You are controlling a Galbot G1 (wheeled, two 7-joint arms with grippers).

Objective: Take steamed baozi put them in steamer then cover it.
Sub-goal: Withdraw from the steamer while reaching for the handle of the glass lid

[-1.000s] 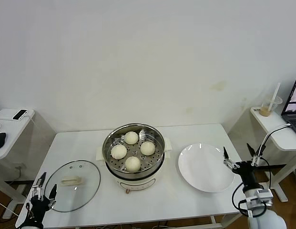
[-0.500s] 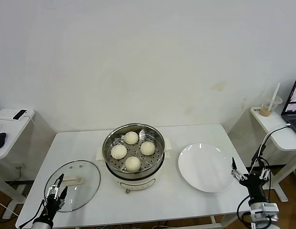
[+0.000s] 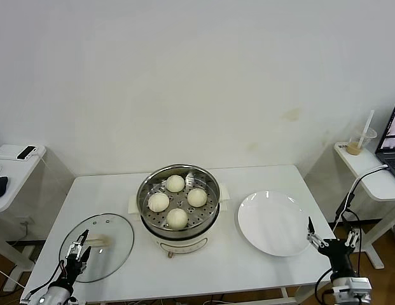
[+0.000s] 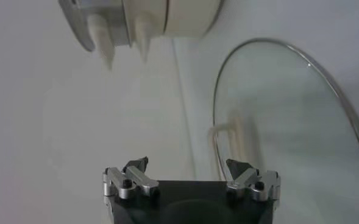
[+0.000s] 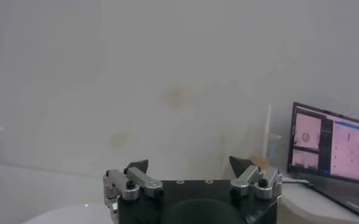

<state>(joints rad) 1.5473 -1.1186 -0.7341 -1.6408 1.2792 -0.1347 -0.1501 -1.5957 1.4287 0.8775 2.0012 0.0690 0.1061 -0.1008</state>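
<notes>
The steamer (image 3: 211,190) stands at the table's middle with several white baozi (image 3: 177,218) on its perforated tray. Its base also shows in the left wrist view (image 4: 167,18). The glass cover (image 3: 114,244) lies flat on the table to the steamer's left, with its cream handle (image 3: 97,241) at centre. My left gripper (image 3: 76,249) is open and empty over the cover's near-left part, just short of the handle. In the left wrist view my left gripper (image 4: 191,164) faces the cover (image 4: 289,122) and its handle (image 4: 228,131). My right gripper (image 3: 331,240) is open and empty at the table's front right corner.
A white plate (image 3: 275,222) lies right of the steamer, near my right gripper; its rim shows in the right wrist view (image 5: 63,214). My right gripper (image 5: 191,163) faces the wall there. A side table with a cup (image 3: 358,145) and laptop (image 5: 328,143) stands at right, and another side table (image 3: 13,165) at left.
My left gripper has moved right from the table's left edge onto the cover's near-left part. My right gripper has drawn back toward the front right corner.
</notes>
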